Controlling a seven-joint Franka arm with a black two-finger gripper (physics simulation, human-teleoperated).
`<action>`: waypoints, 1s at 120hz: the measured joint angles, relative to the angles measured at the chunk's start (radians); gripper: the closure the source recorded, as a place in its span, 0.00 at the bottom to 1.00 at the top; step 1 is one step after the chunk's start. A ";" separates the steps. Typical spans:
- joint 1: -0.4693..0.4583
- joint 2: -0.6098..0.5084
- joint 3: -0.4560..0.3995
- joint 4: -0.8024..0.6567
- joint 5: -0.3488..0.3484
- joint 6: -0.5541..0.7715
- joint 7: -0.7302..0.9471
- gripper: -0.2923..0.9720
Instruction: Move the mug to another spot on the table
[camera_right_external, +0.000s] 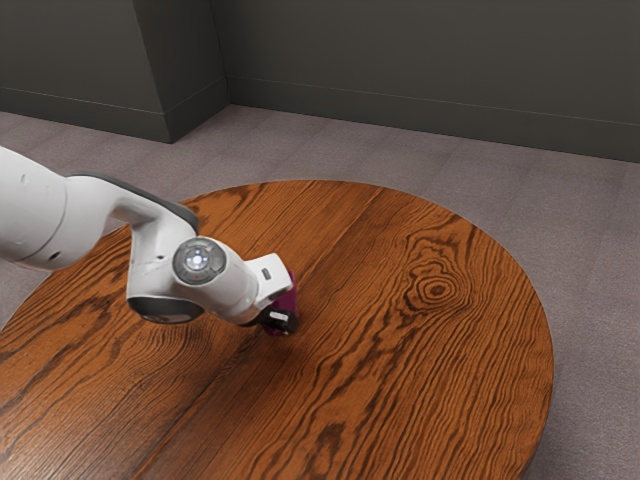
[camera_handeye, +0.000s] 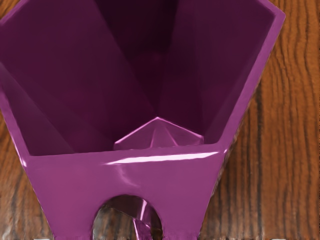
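**Round wooden table, purple mug low under the hand**

Dark grey walls (camera_right_external: 400, 50) close off the top of the exterior view, and a grey carpeted floor (camera_right_external: 560, 200) runs beneath them around a round table (camera_right_external: 430, 300) of strongly grained, reddish-brown wood. That table takes up the lower two thirds of the frame, with a knot ring in the grain right of centre.

A white arm (camera_right_external: 130, 240) comes in from the left edge and bends down toward the middle of the frame. Its hand (camera_right_external: 279, 321) sits low, just above the wood, a little left of centre. The purple mug (camera_right_external: 290, 299) shows as a small sliver at the hand's far edge, touching or almost touching it, with the white wrist covering most of it. It stands in the table's middle area, well away from the rim on every side. Whether the hand is open or closed around the mug cannot be told from either view.

From the wrist camera the mug (camera_handeye: 150, 75) is seen from very close. It is faceted, with flat angled walls and a glossy rim. Its mouth opens toward the hand, so its axis from base to rim runs up toward the camera. The faceted inner bottom shows deep inside. The handle (camera_handeye: 142, 217) loops off the wall nearest the hand, and wood grain shows through its opening. Bare table (camera_handeye: 290, 150) shows on both sides of the mug
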 joint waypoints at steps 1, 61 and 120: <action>0.000 -0.001 0.000 -0.001 0.000 0.000 0.000 0.33; -0.122 -0.273 -0.029 0.101 -0.497 -0.383 0.090 0.26; -0.073 -0.232 -0.082 0.790 -1.154 -1.242 0.824 0.25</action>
